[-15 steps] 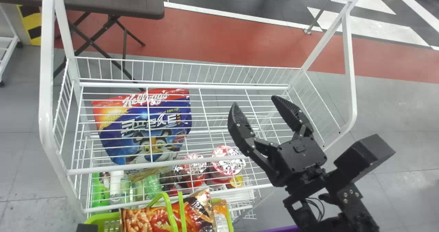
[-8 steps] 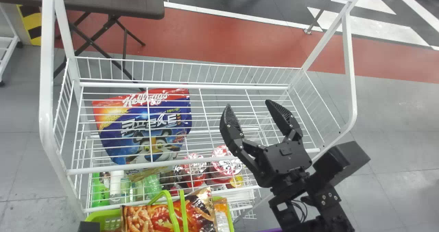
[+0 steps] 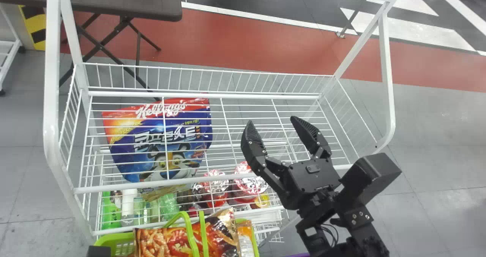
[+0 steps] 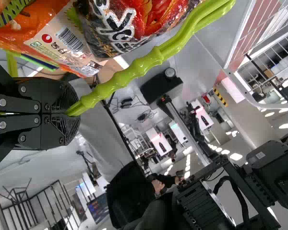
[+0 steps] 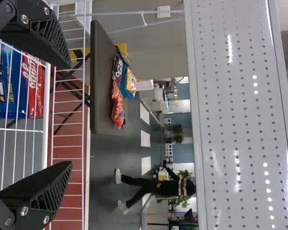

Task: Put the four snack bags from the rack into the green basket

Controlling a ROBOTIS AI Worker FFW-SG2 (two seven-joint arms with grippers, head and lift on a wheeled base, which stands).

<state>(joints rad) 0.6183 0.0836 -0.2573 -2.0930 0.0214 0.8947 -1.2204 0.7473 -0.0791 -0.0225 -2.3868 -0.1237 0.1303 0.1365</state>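
My spread black right pincer (image 3: pixel 272 120) hangs over the right half of the white wire rack (image 3: pixel 197 95). My left pincer (image 4: pixel 68 113) pinches the lime-green plastic basket (image 3: pixel 114 237) by its handle; glossy orange-red snack bags (image 3: pixel 153 243) lie inside.

"What's the floor like?"

"Grey tiles (image 3: pixel 436 219), crossed by a wide red band (image 3: pixel 265 44) with a white line (image 3: pixel 265 18) along its edge."

"Any furniture?"

"A dark surface (image 3: pixel 121 0) on crossed folding legs, near a yellow-and-black striped patch (image 3: pixel 33 25)."

"And farther off?"

"Leafy plants (image 5: pixel 185 176) by a bluish wall (image 5: pixel 181 114). Bright ceiling lights (image 4: pixel 236 156), too."
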